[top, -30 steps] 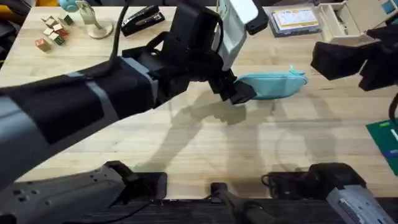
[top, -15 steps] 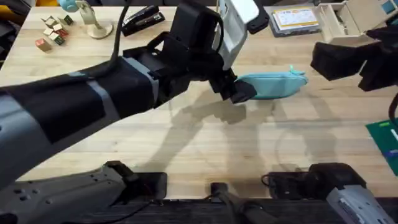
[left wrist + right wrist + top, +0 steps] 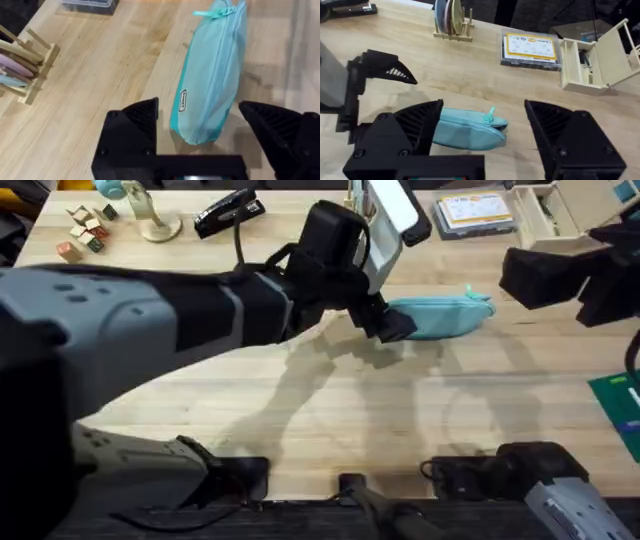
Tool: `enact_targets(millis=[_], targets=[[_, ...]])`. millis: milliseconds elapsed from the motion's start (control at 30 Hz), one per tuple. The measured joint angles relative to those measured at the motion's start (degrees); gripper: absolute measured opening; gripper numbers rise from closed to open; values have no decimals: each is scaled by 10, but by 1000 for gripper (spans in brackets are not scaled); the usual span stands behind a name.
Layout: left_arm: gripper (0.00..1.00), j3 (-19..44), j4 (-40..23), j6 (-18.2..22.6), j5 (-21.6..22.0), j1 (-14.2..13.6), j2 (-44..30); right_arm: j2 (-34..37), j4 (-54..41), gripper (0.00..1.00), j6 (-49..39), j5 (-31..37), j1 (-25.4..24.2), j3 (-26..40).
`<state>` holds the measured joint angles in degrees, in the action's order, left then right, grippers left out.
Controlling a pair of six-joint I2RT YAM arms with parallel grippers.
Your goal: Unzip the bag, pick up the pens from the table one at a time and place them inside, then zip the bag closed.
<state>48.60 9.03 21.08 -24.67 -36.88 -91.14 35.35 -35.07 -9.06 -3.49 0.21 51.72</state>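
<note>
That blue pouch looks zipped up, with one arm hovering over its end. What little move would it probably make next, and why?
Probably the left gripper lowers and closes on the bag to hold it steady. Its fingers are open, straddling the near end without touching, and the zipper looks shut, its pull tab at the far end.

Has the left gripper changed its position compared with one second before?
Yes, slightly. In the overhead view the left gripper has edged toward the right, covering a bit more of the bag, which stayed in place.

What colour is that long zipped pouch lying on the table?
The pouch is teal-blue, pull tab included; the left wrist view shows it best.
</note>
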Motion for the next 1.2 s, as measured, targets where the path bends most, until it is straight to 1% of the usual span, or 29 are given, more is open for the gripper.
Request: enact_targets(millis=[67,133,200,433,500,567,600,633,733,767,867,1200], targets=[[993,0,5,0,-1,0,-11,0,0,998,0,0,0,0],[934,0,6,0,-2,0,-23,0,0,998,0,0,0,0],[905,0,6,0,-3,0,-38,0,0,998,0,0,0,0],[877,1,6,0,-6,0,-39,0,0,998,0,0,0,0],[841,1,6,0,-7,0,-39,0,0,998,0,0,0,0],[785,1,6,0,-9,0,-41,0,0,997,0,0,0,0],[718,1,6,0,-9,0,-42,0,0,997,0,0,0,0],[593,1,6,-1,-9,0,-43,0,0,997,0,0,0,0],[121,1,6,0,-12,0,-45,0,0,998,0,0,0,0],[64,1,6,1,-12,0,-45,0,0,998,0,0,0,0],[44,1,6,2,-13,-2,-45,0,2,998,0,0,0,0],[42,1,6,2,-12,-2,-45,0,-8,996,5,0,0,0]])
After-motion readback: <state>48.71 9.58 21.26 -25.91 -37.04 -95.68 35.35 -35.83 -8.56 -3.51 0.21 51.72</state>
